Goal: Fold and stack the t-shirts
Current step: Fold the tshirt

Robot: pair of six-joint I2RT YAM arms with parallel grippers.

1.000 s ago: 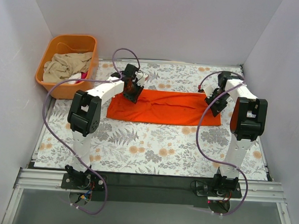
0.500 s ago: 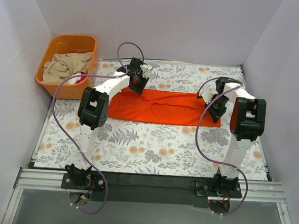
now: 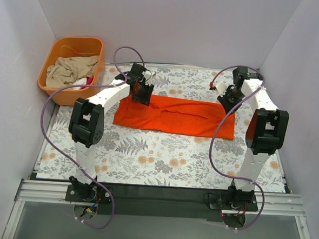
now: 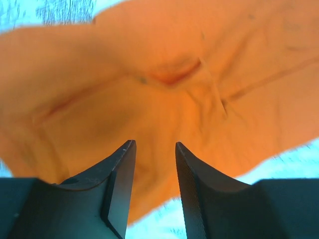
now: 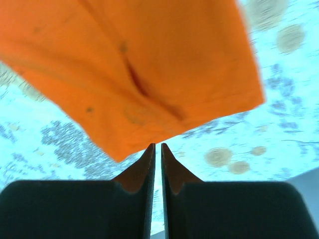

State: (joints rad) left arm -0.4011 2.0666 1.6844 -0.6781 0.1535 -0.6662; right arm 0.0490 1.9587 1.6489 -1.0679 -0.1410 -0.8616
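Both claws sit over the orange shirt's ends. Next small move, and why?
Probably lower the left claw onto the t-shirt and close. Its jaws stand apart above the cloth with nothing between them, while the right claw is nearly shut at the t-shirt's edge; whether it grips is unclear.

Plain bright orange-red t-shirt (image 3: 173,115) ahead of black-fingered left gripper (image 4: 154,143) and right gripper (image 5: 158,145), on white tablecloth (image 3: 162,157) printed with grey ferns and pale orange blooms; orange tub (image 3: 69,96) holding beige cloth (image 3: 70,70) off left gripper's left.
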